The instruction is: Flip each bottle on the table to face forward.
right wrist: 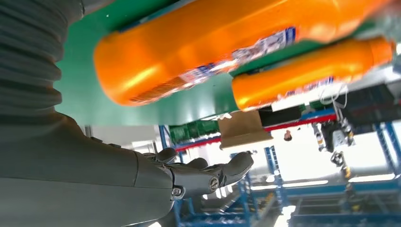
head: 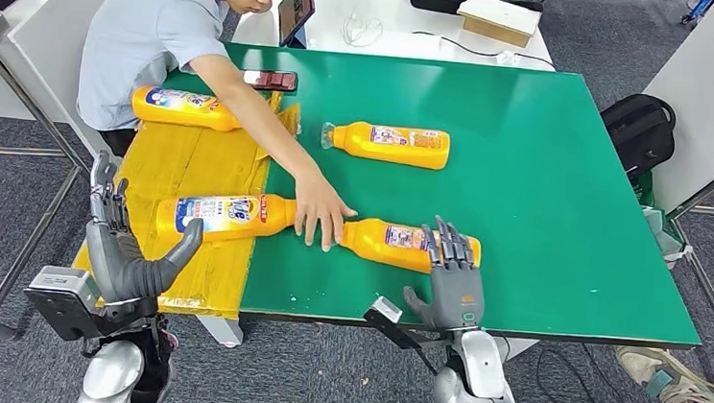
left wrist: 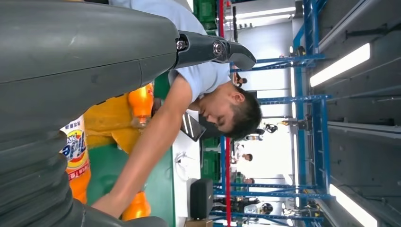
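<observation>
Four orange bottles lie on the green desk [head: 547, 178]. R hand [head: 451, 284] is at the near edge, fingers [head: 450, 245] spread over the near-right bottle [head: 398, 244], gripping nothing. L hand [head: 128, 251] is off the desk's left corner, fingers apart, empty. A person's hand [head: 321, 216] rests between the near-left bottle [head: 222, 215] & near-right one.

Phone [head: 270, 80] and laptop [head: 296, 7]

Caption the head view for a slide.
Four bottles lie on the table; a person's hand touches two necks while the right hand hovers above one bottle.
</observation>
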